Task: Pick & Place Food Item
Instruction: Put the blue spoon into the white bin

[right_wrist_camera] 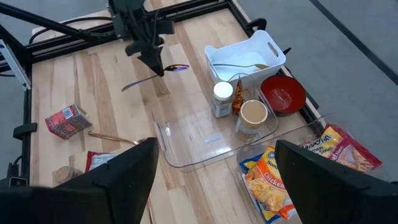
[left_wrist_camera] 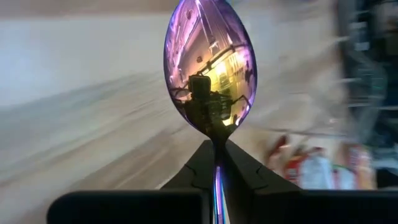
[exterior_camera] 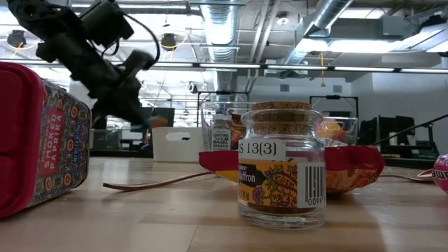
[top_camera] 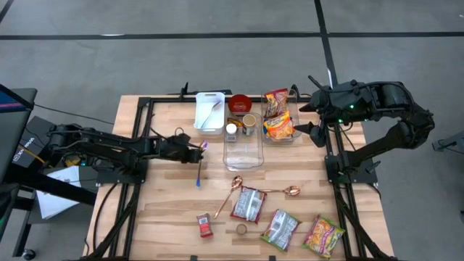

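An iridescent purple spoon [left_wrist_camera: 208, 68] is in my left gripper [top_camera: 194, 151], which is shut on it over the table's left middle. Its blue handle [top_camera: 198, 174] trails toward the near edge. My right gripper [top_camera: 313, 119] hangs open high over the far right, above a clear bin of snack packets [top_camera: 279, 119], touching nothing. Food packets [top_camera: 249, 204], [top_camera: 280, 228], [top_camera: 324, 235], a red box [top_camera: 205, 225] and a small jar [top_camera: 241, 229] sit near the front edge. My left gripper pinches the spoon's neck [left_wrist_camera: 216, 144], just behind the bowl, between its two fingers [left_wrist_camera: 245, 171]. The fingers come from the table's left, slanting down. The bowl [right_wrist_camera: 177, 67] sticks out past the fingertips. The handle [right_wrist_camera: 134, 84] runs back toward the near edge and looks lifted off the wood.
A wide clear bin [top_camera: 243, 148] holds jars [top_camera: 232, 129] at its far end. Behind it stand a white bin [top_camera: 209, 112] with a spoon in it and a red bowl [top_camera: 240, 105]. Two copper spoons [top_camera: 233, 192], [top_camera: 286, 191] lie mid-table. Black frame rails [top_camera: 141, 138] border both sides.
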{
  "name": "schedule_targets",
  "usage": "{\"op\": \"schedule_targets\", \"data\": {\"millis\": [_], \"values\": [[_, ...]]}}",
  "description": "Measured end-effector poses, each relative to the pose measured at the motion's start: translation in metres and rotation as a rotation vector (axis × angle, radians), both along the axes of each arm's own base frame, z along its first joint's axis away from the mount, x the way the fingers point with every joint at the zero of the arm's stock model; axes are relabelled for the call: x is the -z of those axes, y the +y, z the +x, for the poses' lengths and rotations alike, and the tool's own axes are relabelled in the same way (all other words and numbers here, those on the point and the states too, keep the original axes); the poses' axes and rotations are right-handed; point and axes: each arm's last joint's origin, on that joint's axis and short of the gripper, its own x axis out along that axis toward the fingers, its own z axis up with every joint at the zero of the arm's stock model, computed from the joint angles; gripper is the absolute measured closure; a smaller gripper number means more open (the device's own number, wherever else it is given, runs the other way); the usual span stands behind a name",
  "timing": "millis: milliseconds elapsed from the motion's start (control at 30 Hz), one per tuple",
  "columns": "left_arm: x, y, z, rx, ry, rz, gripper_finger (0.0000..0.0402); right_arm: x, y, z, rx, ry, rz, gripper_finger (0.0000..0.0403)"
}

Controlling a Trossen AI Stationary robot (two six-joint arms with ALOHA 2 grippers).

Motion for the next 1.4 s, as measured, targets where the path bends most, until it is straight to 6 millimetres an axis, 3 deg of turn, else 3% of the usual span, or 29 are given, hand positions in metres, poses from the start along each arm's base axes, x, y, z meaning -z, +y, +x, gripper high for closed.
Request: {"op": "schedule_targets", "data": {"millis": [400,900,1400], "values": [[-0.034,0.002,0.018,0.107,-0.365,0.179,0.0395,0.0,-0.001,0.0,0.005,0.0,0.0,0.0088],[-0.066,0.008,0.022,0.155,-0.68,0.353,0.0395,0.0,-0.001,0.0,0.007,-0.001,0.003,0.0088],[-0.086,0.013,0.025,0.231,-0.78,0.458,0.0395,0.004,0.0,0.01,0.005,0.025,0.0,0.0088]]}}
